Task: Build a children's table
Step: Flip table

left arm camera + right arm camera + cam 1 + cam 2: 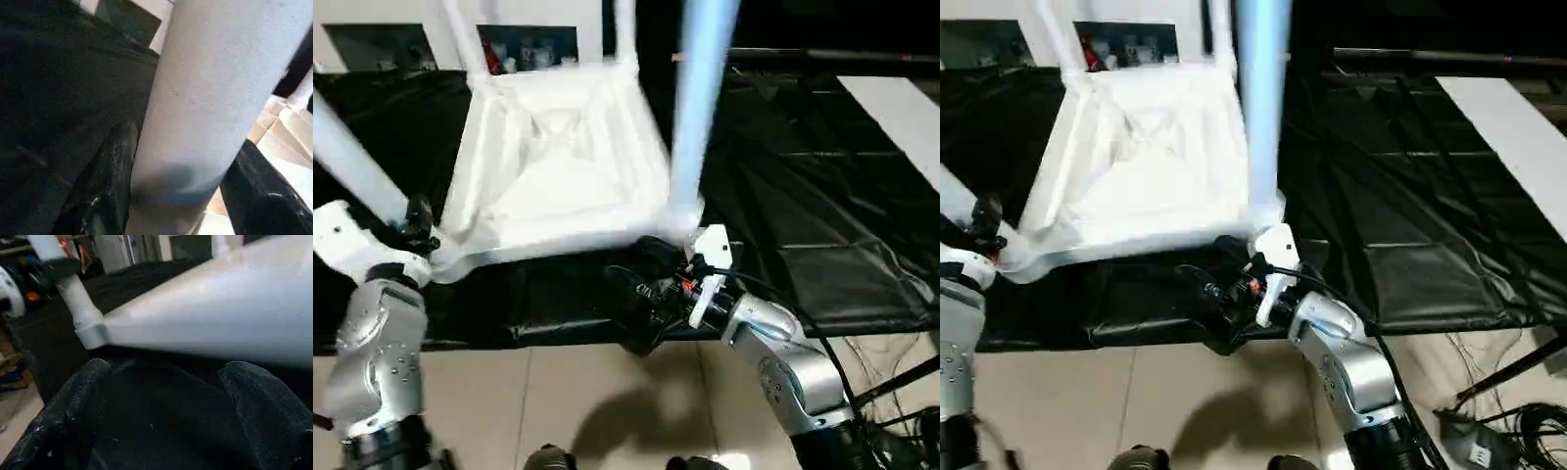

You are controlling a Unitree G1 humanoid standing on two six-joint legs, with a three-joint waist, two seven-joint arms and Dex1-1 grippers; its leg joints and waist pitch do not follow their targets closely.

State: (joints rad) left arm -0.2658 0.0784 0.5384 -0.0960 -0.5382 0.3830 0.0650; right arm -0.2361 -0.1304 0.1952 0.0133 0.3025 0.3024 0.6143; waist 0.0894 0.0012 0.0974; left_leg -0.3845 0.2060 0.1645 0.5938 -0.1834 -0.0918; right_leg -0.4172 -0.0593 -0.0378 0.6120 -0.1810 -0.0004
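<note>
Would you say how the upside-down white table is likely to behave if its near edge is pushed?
The table looks like thin moulded plastic, so probably light and stiff. Resting on the smooth black sheet, it would likely slide rather than tip. Its upright legs may wobble.

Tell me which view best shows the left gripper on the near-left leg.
The left wrist view: both black fingers flank the leg, which stands between them. The left eye view shows the left gripper at the leg's base by the tabletop corner. The right eye view shows it at the frame edge; the right wrist view shows the leg from afar.
</note>
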